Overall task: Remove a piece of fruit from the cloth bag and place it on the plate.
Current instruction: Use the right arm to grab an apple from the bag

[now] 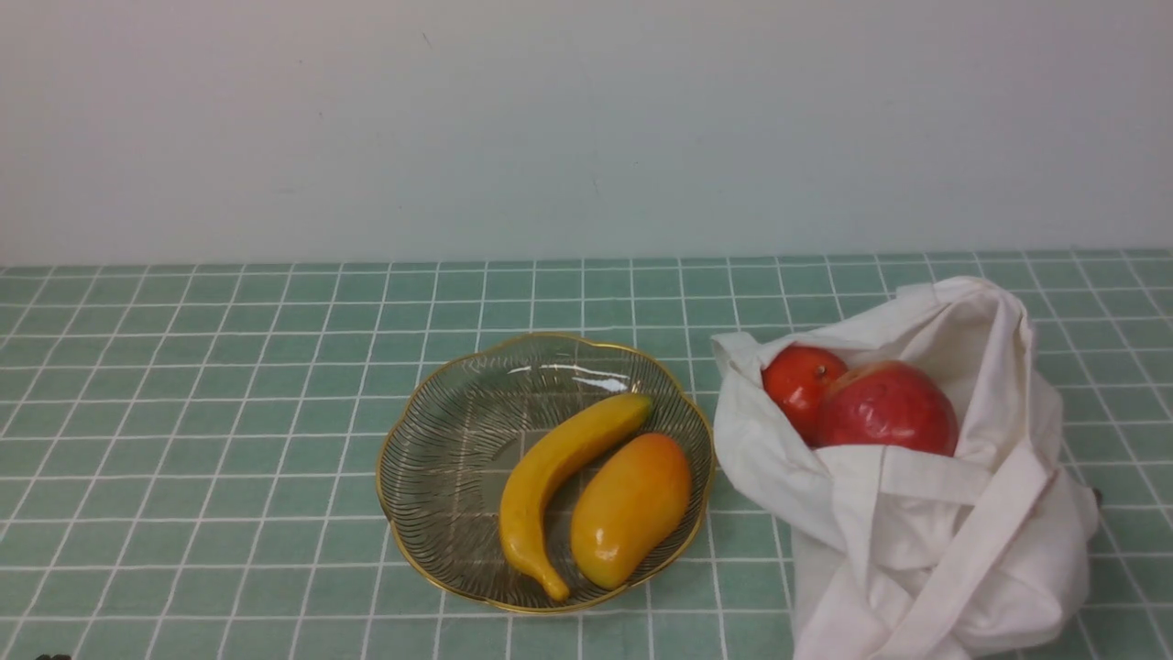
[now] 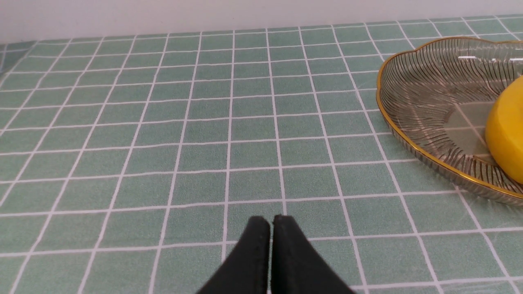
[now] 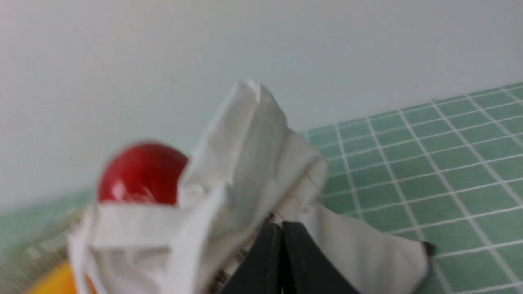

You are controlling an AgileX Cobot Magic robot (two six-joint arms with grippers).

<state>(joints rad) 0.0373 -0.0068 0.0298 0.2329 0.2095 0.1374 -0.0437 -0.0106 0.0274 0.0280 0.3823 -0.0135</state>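
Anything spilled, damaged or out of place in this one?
Nothing stands out. The banana and mango lie inside the plate. A large red fruit and a smaller one sit in the slumped bag. Nothing is spilled.

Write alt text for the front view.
A white cloth bag lies open on the right of a green checked tablecloth, a large red fruit and a smaller red fruit showing in its mouth. Left of it, a gold-rimmed glass plate holds a banana and a mango.
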